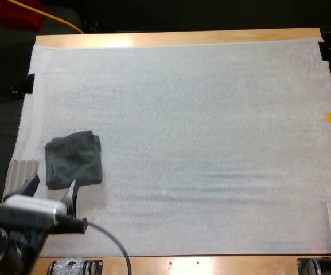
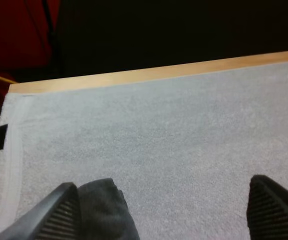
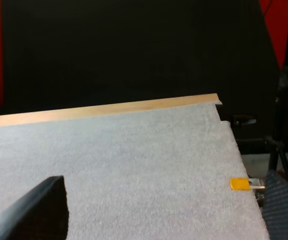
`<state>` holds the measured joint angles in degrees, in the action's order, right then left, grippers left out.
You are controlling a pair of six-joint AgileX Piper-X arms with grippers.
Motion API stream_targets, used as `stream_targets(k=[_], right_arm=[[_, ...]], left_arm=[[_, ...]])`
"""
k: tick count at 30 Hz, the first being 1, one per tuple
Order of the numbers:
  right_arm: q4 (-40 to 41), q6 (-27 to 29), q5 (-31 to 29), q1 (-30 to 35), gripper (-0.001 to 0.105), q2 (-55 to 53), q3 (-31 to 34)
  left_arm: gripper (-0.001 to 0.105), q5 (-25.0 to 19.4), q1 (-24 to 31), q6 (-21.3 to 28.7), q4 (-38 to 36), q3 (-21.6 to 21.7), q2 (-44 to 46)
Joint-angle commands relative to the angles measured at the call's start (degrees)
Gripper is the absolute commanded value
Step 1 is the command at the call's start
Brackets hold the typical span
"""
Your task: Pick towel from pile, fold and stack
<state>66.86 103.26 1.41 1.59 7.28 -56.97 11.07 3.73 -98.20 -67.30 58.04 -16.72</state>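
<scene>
Towel (image 1: 73, 159) on mat (image 1: 211, 143), left claw (image 2: 162, 186) spread high above the table, right claw (image 3: 168, 200) spread apart

I count just one dark grey-green cloth towel (image 1: 73, 159), a single piece. There is one white textured mat (image 1: 199, 132) and one wooden desk (image 1: 176, 38). Two pincers in all: the left pincer (image 2: 161, 200) and the right pincer (image 3: 166, 200), each with two black ridged fingers (image 2: 59, 215).
</scene>
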Motion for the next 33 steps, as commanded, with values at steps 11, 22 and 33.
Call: stream_targets(k=[11,22,33], right_arm=[[2.4,0.2,-0.3,0.2,0.077,-8.9,-0.5],[5.4,-0.7,-0.3,0.2,0.077,-10.6,1.2],[0.1,-0.7,-0.3,0.2,0.077,-10.5,6.1]], left_arm=[[0.066,0.3,-0.2,1.1,-7.7,-3.3,13.0],[0.066,0.3,-0.2,4.3,-15.8,-3.3,24.0],[0.066,-0.6,-0.2,6.8,-14.8,-6.7,25.6]])
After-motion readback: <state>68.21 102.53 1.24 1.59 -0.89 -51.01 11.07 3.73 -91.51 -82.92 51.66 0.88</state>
